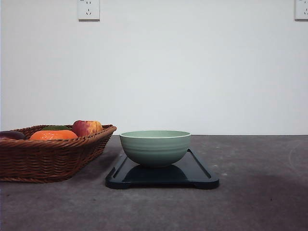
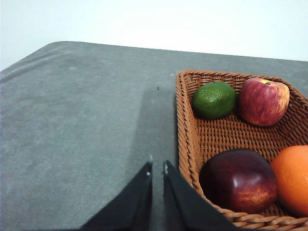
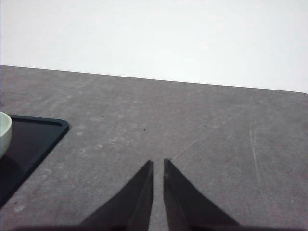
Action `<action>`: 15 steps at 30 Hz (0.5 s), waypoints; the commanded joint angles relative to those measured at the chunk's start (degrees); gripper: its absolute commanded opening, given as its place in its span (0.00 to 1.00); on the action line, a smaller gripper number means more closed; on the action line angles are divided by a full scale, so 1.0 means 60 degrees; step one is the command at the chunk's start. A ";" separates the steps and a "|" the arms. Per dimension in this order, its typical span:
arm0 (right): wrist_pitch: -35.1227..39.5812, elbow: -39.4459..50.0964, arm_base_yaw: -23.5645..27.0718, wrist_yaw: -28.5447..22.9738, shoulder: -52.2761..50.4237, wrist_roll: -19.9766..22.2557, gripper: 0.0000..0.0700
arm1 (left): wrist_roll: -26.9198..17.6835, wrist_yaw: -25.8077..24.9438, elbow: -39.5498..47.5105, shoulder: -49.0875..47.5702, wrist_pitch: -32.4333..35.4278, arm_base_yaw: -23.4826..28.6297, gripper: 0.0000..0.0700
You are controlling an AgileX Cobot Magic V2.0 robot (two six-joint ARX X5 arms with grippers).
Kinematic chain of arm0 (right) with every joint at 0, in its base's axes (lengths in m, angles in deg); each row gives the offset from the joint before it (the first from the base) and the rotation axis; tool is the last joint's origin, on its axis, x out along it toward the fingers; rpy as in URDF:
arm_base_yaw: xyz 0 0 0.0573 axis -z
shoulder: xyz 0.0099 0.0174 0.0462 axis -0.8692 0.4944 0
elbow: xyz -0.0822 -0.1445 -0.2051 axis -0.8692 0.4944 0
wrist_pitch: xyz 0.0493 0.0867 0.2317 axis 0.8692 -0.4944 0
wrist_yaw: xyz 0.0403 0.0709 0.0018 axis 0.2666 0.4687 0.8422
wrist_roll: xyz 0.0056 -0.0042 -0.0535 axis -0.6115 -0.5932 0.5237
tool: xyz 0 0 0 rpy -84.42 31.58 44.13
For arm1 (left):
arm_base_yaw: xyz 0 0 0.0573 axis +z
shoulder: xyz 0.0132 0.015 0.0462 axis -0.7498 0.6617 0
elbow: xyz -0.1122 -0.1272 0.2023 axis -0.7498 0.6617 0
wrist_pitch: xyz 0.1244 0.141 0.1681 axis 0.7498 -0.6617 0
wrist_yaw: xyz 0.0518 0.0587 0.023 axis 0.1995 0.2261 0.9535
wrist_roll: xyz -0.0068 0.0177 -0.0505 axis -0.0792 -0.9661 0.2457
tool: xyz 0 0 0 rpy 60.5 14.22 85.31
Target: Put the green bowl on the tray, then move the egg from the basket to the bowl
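Sage-green ridged bowl [image 1: 155,147] sits on dark rectangular tray [image 1: 199,175] | egg transfer pending; egg unseen in woven wicker basket [image 2: 202,139] | left gripper [image 2: 157,169], right gripper [image 3: 158,166]: jaws nearly pressed together, holding nothing | next: locate egg, spread jaws.

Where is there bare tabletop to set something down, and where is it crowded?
Free: the table right of the tray, and the strip in front of tray and basket. The left wrist view shows bare table beside the basket's far side too. Crowded: the basket, full of fruit, and the tray, where the green bowl sits.
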 commanded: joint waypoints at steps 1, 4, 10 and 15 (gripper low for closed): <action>0.0103 0.0040 -0.0005 -0.0009 0.0011 -0.0127 0.05 | 0.0001 0.0022 0.0179 -0.0018 -0.0044 0.0023 0.04; 0.0103 0.0040 -0.0005 -0.0011 0.0011 -0.0127 0.05 | 0.0001 0.0022 0.0179 -0.0018 -0.0044 0.0023 0.04; 0.0102 0.0040 -0.0005 -0.0011 0.0011 -0.0127 0.05 | 0.0001 0.0022 0.0179 -0.0018 -0.0042 0.0023 0.04; 0.0102 0.0040 -0.0005 -0.0007 0.0011 -0.0127 0.05 | 0.0001 0.0022 0.0179 -0.0018 -0.0044 0.0023 0.04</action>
